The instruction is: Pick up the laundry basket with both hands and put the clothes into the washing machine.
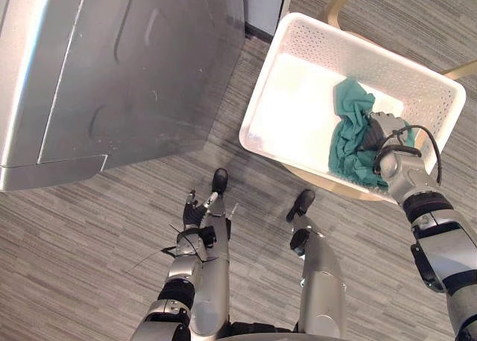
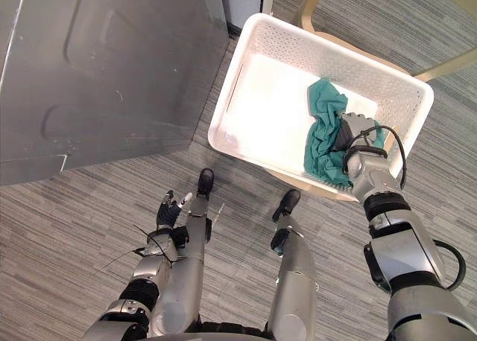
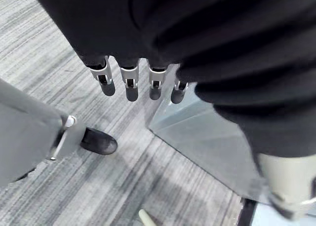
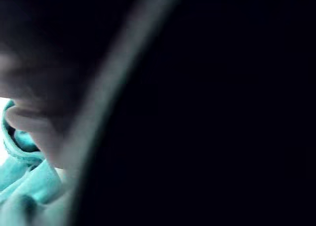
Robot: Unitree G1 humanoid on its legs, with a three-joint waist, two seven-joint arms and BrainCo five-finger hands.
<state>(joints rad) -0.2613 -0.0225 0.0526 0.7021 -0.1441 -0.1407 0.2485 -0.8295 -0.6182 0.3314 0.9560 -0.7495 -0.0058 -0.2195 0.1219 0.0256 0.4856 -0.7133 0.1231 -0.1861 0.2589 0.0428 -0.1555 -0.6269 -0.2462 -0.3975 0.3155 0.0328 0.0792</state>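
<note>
A white perforated laundry basket (image 1: pixel 262 95) rests on a light wooden chair to my right front. Inside it, against the near right wall, lies a crumpled teal cloth (image 1: pixel 346 136). My right hand (image 1: pixel 378 131) reaches over the basket's near rim and sits on that cloth, partly sunk into its folds; the right wrist view shows teal cloth (image 4: pixel 19 181) very close. My left hand (image 1: pixel 195 211) hangs low by my side over the floor, apart from the basket, its fingers (image 3: pixel 131 83) straight and holding nothing. The grey washing machine (image 1: pixel 112 73) stands at the upper left.
The chair's curved wooden back (image 1: pixel 337 4) rises behind the basket and its seat edge (image 1: pixel 350 192) shows under the near rim. A narrow strip of striped grey carpet (image 1: pixel 235 125) separates the machine's corner from the basket.
</note>
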